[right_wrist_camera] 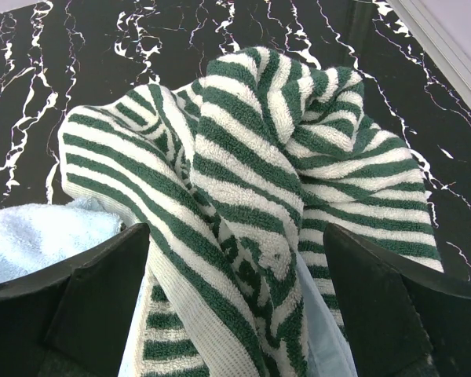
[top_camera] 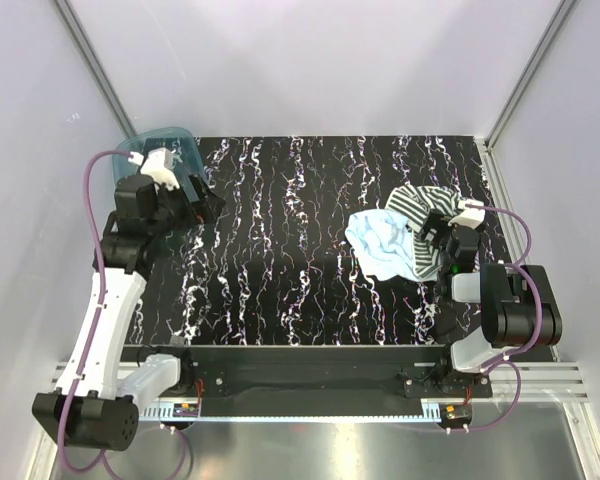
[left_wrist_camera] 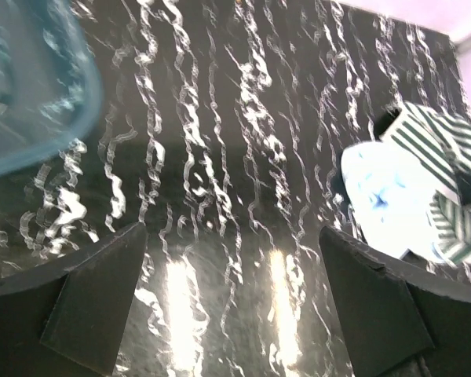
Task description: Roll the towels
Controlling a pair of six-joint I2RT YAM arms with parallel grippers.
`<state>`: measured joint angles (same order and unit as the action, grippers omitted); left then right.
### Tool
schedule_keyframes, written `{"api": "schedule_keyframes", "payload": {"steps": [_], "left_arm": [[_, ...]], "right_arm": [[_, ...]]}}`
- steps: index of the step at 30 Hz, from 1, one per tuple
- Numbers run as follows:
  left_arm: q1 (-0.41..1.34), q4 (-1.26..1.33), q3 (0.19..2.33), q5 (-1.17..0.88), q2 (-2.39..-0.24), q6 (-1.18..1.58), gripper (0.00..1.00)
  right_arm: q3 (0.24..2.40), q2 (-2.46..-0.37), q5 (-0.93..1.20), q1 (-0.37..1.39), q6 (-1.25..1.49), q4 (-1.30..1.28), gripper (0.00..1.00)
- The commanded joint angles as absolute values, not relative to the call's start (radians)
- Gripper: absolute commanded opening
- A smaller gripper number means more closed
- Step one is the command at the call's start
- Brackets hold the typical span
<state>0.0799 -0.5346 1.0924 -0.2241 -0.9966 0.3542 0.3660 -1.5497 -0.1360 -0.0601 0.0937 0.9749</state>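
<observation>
- On the right side of the black, white-veined surface [top_camera: 280,250], the two towels lie in one crumpled heap, neither of them rolled.
- The green-and-white striped towel [right_wrist_camera: 251,196] is bunched up in tall folds and sits on the far right part of the heap, draped partly over the other one.
- The pale blue towel [top_camera: 382,245] lies just left of it and slightly nearer, touching it, rumpled, with one edge showing under the striped folds in the right wrist view.
- The right pincer [right_wrist_camera: 235,228] is at the heap's right edge, jaws spread wide. The striped cloth rises between the two dark fingers [right_wrist_camera: 94,290]. I cannot tell whether the pads touch it.
- The right arm reaches in from the near right corner of the surface, its wrist bent over the towels.
- Well apart from them, at the far left, the left pincer [left_wrist_camera: 231,229] hangs over bare surface with its jaws wide apart and nothing between them.
- Just beside the left pincer, in the far left corner, stands a translucent teal tub [top_camera: 165,145]. Its rounded rim shows at the upper left of the left wrist view.
</observation>
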Motion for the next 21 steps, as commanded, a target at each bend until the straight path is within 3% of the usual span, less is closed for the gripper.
{"api": "schedule_keyframes", "payload": {"steps": [1, 5, 21], "left_arm": [[0.080, -0.477, 1.031, -0.360, -0.939, 0.379, 0.99], [0.080, -0.404, 0.887, -0.327, -0.847, 0.402, 0.99], [0.080, -0.529, 0.791, -0.239, -0.657, 0.314, 0.99]], "right_arm": [[0.379, -1.545, -0.133, -0.064, 0.081, 1.020, 1.00], [0.380, -1.545, -0.132, -0.064, 0.080, 1.020, 1.00], [0.380, -1.545, -0.133, -0.064, 0.078, 1.019, 1.00]]}}
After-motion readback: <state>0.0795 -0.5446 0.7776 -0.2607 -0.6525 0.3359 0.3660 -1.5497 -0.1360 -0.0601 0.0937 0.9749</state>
